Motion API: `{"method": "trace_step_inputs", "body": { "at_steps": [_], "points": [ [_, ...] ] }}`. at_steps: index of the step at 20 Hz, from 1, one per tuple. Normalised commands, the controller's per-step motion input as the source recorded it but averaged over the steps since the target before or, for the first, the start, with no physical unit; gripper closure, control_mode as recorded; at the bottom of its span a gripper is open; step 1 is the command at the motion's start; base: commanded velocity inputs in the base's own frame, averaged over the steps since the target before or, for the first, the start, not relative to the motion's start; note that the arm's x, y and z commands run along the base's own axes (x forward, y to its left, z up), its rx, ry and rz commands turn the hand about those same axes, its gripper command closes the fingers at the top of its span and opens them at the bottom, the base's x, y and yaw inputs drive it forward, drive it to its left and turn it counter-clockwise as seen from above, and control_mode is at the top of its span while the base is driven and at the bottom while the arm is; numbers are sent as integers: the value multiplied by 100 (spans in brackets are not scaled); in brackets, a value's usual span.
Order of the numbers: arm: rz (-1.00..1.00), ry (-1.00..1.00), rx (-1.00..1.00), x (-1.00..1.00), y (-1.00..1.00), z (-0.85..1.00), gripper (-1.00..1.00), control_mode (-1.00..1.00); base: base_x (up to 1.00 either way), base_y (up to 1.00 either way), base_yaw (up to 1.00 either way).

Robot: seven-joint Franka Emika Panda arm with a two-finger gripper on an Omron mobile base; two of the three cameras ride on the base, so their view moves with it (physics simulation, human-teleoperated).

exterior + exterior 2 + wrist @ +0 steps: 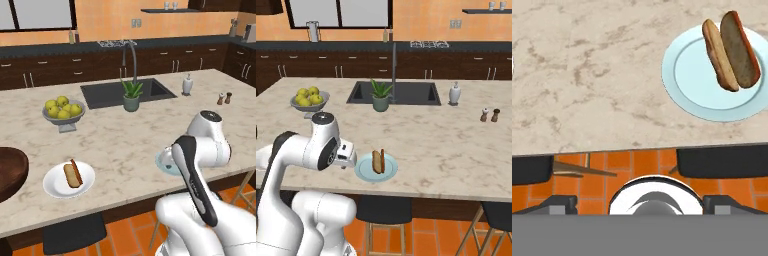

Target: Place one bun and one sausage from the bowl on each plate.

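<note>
Marbled beige stone counter [130, 145] of a kitchen island, with a dark sink and a curved tap set in its far side. At the left edge of the left base view, part of a large round dark brown wooden bowl [11, 172]. Just right of it, near the front edge, a small round white plate [68, 180] carrying a tan bun [71, 176] with a reddish-brown sausage [77, 171] alongside, touching. Further right along the front edge, a small round pale blue plate [375, 168], also carrying a tan bun [376, 162] and a brown sausage [382, 160] side by side. White robot arm folded low before the counter, its gripper [349, 156] just left of the pale blue plate in the right base view, open wide, holding nothing. Behind the white plate, a grey footed bowl of yellow-green fruit [63, 113]. Beside the sink, a small potted green plant [132, 96], a white soap dispenser [187, 85], and two small shakers [224, 98] well off to the right.
</note>
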Motion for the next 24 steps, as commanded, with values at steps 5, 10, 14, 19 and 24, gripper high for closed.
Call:
{"method": "trace_step_inputs", "body": {
  "at_steps": [5,10,14,19,24],
  "points": [
    [3,0,0,-5,12,-1,-100,100,-27,80,17],
    [0,0,0,0,0,0,-100,100,-15,100,13],
    [0,0,0,0,0,0,-100,100,-72,72,3],
    [0,0,0,0,0,0,-100,100,-89,49,0],
    [0,0,0,0,0,0,-100,100,-3,99,4]
  ]
}}
